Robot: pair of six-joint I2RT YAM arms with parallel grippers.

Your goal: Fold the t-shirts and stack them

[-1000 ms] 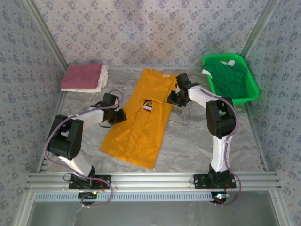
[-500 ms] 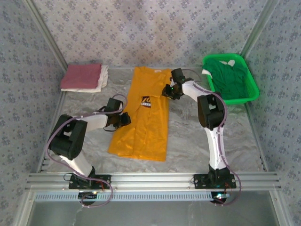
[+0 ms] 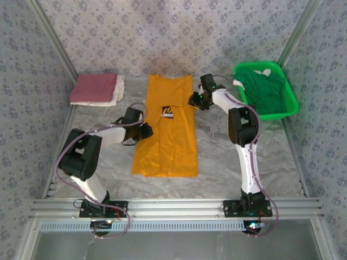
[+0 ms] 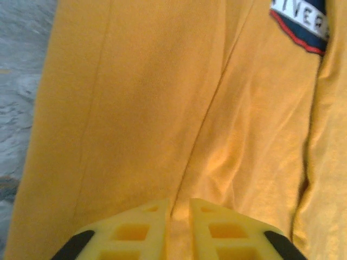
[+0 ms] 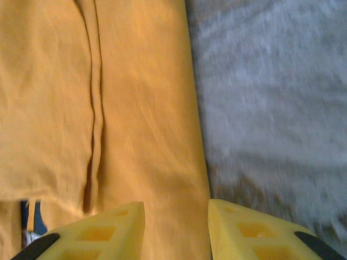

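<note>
- Because the left gripper (image 4: pixel 179 216) has its fingers almost together, with only a slit over the cloth, I cannot tell whether it pinches a fold or merely rests on it. If cloth is caught there, any move away would drag the left side out of line.
- The right gripper (image 5: pixel 176 216) stands clearly parted and holds nothing. The shirt's right edge runs between its fingers, with bare table (image 5: pixel 271 97) to one side.
- Both work on the orange-yellow t-shirt (image 3: pixel 168 141), which lies mid-table as a long strip with its sides turned in. The dark chest print (image 3: pixel 169 112) is partly covered, and the hem is toward the near edge.
- Risk: the turned-in flaps lie loose along a centre seam. A low pass by either finger could catch a flap and flip it open.
- Risk: the cross fold is likely next. A grip taking only the top layer would leave the lower layer behind and skew the fold.
- Risk: soft cloth may slide on the smooth table when lifted at one end.
- At the far right corner, the green basket (image 3: pixel 259 64) holds a crumpled green t-shirt (image 3: pixel 265 89). There is a pale scrap near its far rim, and I cannot tell what it is.
- At the far left corner, a folded dusty red t-shirt (image 3: pixel 95 86) lies on a white t-shirt (image 3: pixel 118 89). They are well apart from the right arm but close to the left one.
</note>
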